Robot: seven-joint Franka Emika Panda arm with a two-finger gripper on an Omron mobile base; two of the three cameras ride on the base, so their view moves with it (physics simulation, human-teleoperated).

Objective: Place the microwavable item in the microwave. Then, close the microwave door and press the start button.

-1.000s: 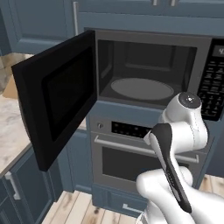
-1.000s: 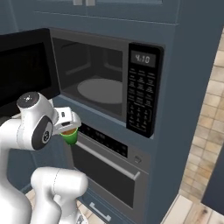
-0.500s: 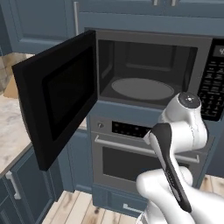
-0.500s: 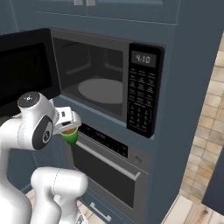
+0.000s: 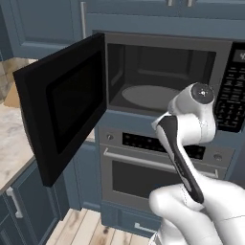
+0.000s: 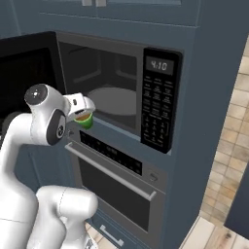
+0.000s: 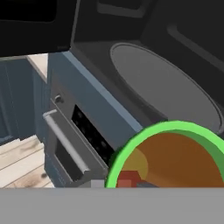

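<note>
**Holding the cup at the microwave mouth: item, grip, clearances**

Carrying: you have the green cup [image 6: 84, 119] pinched in the gripper [image 6: 82, 116], jaws pressed tight on it. It hangs just in front of the microwave [image 6: 116, 92], at about the level of the cavity's front lip and not yet inside. In the hand view the cup [image 7: 175, 155] sits rim-up toward the camera, brown and red contents visible, so you are keeping it roughly upright, presumably to avoid spilling.

Destination: the turntable [image 5: 150, 95] lies bare and grey on the cavity floor, much wider than the cup. From the hand view the turntable [image 7: 166, 94] is ahead of and beyond the cup's rim; the lip between them is the edge you must clear.

Door: the microwave door [image 5: 62, 107] stands swung out to the left, leaving the mouth fully open. It stays well apart from the arm, so your approach path looks unobstructed on that side.

Right-hand boundary: the keypad panel [image 6: 158, 104] flanks the opening; the cup is left of it, with room.

Below: the oven [image 6: 114, 182] with its bar handle [image 7: 65, 140] sits directly under the cavity. Judged risk: travelling forward too low would catch the cup on the lip, so lift before you advance.

Remaining: placing, closing the door, pressing start.
</note>
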